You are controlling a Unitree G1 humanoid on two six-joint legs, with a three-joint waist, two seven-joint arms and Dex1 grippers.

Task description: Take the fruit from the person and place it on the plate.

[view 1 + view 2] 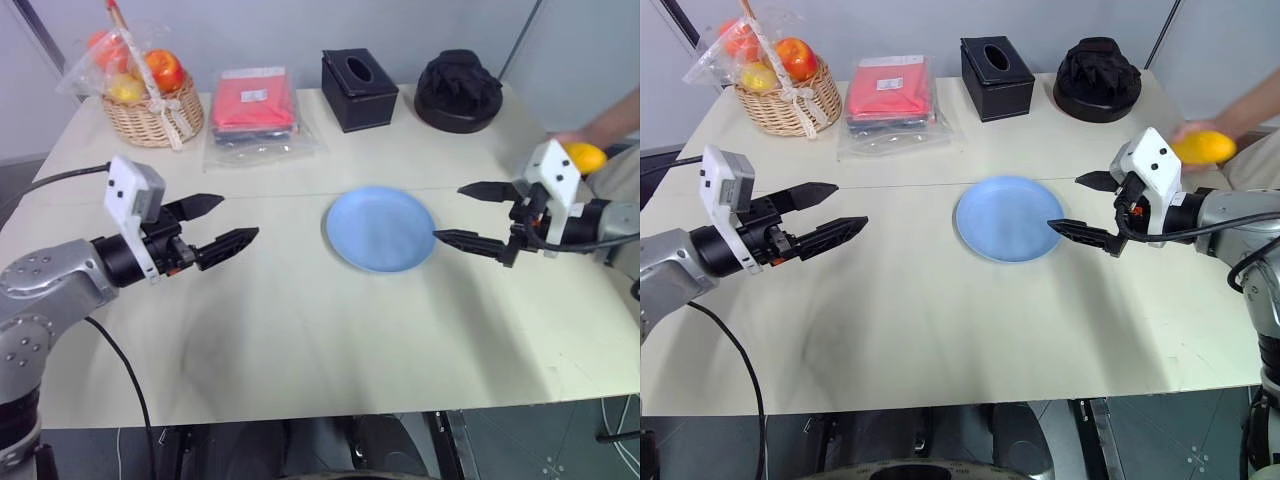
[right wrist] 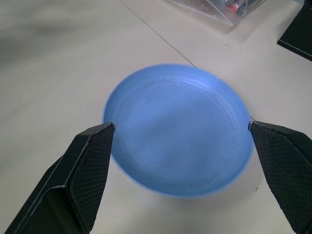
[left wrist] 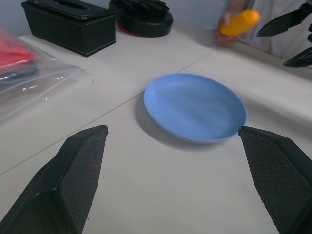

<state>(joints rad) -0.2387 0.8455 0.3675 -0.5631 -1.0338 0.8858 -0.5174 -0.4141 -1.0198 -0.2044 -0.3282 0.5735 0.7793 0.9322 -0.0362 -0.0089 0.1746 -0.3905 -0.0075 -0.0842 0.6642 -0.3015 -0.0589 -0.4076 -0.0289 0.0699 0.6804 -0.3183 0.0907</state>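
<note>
Waiting on the handover: fruit (image 1: 1205,147) in the person's hand (image 1: 1192,133) behind the right gripper (image 1: 1087,205), both grippers' jaws wide and empty, left gripper (image 1: 825,212) idle, plate (image 1: 1006,218) bare; probably next, turning right gripper toward fruit

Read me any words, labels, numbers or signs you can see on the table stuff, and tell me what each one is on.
No text can be read.
A small white label sits on the red packet, but its print is too small to read.
The black tissue box, the plate and the wrapped fruit basket show no writing.
</note>
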